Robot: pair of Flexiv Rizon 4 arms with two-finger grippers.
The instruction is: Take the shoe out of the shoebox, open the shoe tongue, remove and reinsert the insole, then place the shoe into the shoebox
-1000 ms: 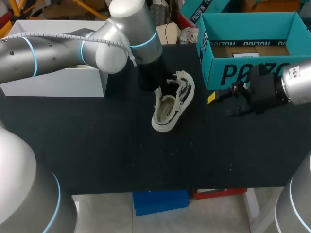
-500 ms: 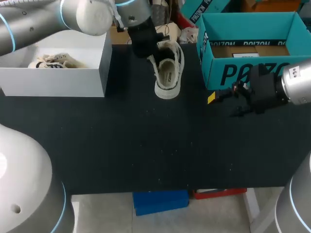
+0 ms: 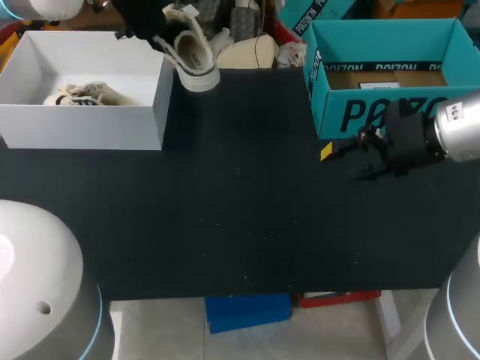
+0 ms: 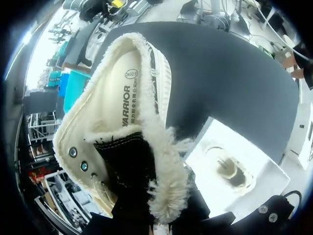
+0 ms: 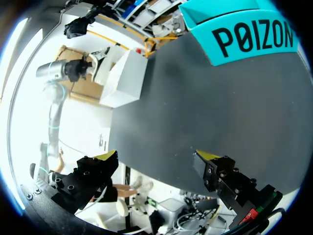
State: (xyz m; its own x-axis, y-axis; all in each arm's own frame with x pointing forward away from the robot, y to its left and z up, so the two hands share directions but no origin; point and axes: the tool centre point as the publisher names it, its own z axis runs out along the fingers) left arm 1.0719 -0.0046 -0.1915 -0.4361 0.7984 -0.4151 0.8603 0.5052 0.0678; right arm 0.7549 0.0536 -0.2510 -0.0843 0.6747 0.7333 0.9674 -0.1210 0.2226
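One shoe (image 3: 192, 57) newly beside white box (image 3: 82, 124)

head high, looking down on table (image 3: 247, 225); left wrist close on shoe (image 4: 122, 98); all share white box (image 3: 90, 127).

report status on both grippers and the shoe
Left gripper shut on shoe, held up beside the white shoebox. Right gripper open, by the teal box. Second shoe lies in the white shoebox.

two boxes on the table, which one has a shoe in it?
The white box at the table's left: a cream shoe lies inside it. The teal box at the right shows no shoe inside.
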